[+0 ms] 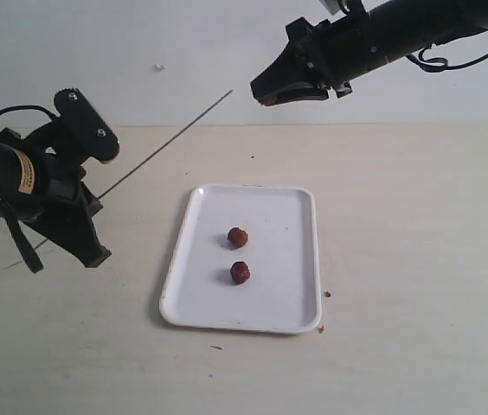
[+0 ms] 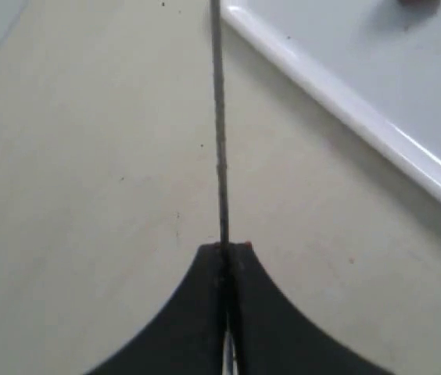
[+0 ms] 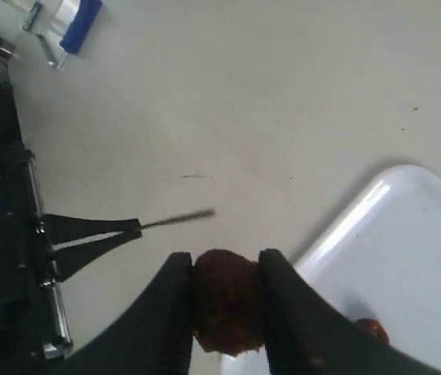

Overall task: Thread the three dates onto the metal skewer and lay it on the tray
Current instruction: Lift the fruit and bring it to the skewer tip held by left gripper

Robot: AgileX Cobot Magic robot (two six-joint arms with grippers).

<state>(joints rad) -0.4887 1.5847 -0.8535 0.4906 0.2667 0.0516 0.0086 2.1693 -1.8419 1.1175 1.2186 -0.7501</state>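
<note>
Upper centre, exterior: date (image 1: pixel 268 102) mostly hidden between right gripper (image 1: pixel 263 97) jaws. Skewer (image 1: pixel 175 138) partly hidden at left gripper (image 1: pixel 95 201). Left wrist: tray (image 2: pixel 345 101) cropped by frame edge.

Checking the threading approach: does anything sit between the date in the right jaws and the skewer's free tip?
Nothing visible does. The date, held by the right gripper, faces the metal skewer tip across open air; the left gripper grips its lower part.

The table (image 1: pixel 417 259) is taken in from above, at a slant, by the distant exterior view. Both wrist views are held close, angled downward; the tray (image 1: pixel 287 294) is shared by all three.
</note>
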